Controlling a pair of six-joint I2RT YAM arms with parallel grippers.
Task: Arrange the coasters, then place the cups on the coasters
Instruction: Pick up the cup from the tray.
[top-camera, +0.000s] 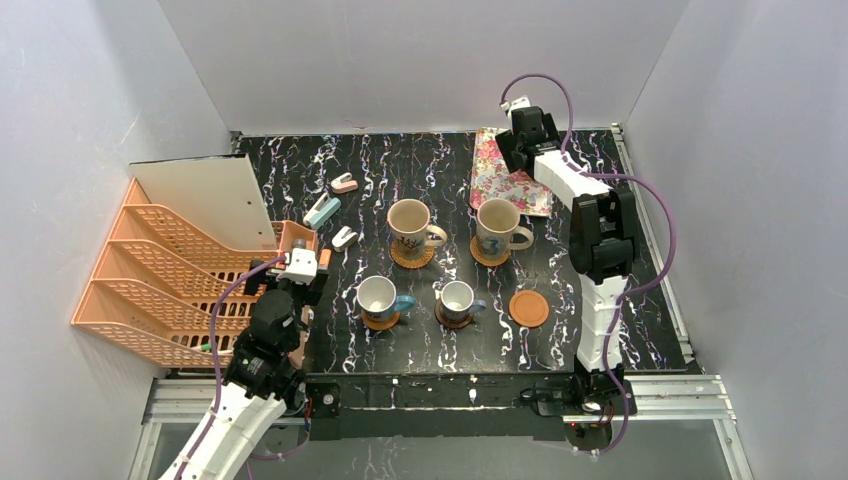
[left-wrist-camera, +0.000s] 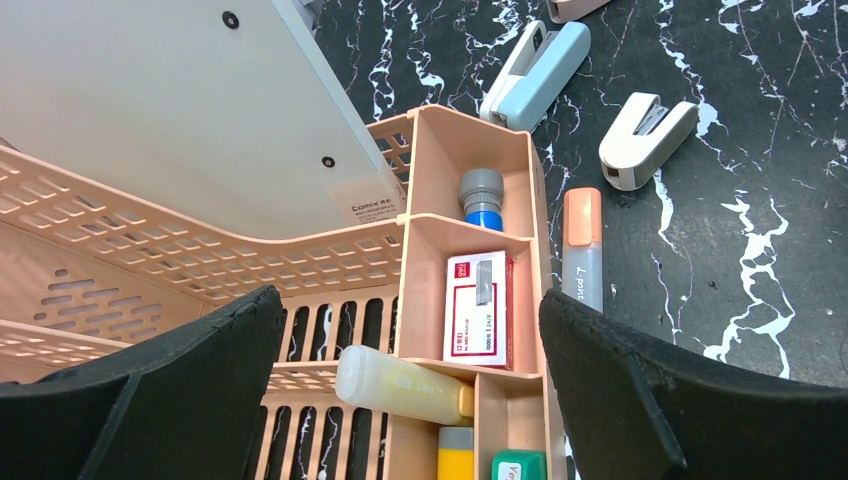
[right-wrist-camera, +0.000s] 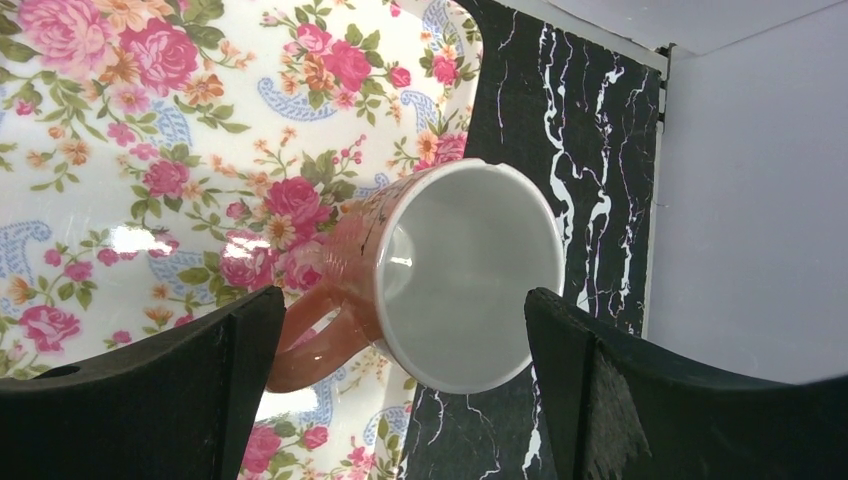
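Four cups stand on coasters: a large beige cup (top-camera: 410, 226) on a woven coaster (top-camera: 412, 257), another beige cup (top-camera: 497, 226), a small blue-handled cup (top-camera: 377, 297) and a second small cup (top-camera: 457, 298) on a dark coaster (top-camera: 452, 320). One smooth orange-brown coaster (top-camera: 528, 308) lies bare. A cup with a reddish handle (right-wrist-camera: 455, 275) sits at the floral tray's edge (right-wrist-camera: 120, 150). My right gripper (right-wrist-camera: 402, 310) (top-camera: 515, 150) is open above it, the fingers apart from it. My left gripper (left-wrist-camera: 408, 300) (top-camera: 300, 264) is open over the desk organizer.
A peach file rack (top-camera: 160, 280) and organizer box (left-wrist-camera: 470, 250) with a staple box, glue and pens fill the left side. Staplers (top-camera: 322, 210) (top-camera: 345, 237) lie near it. The floral tray (top-camera: 497, 180) is at the back right, close to the wall.
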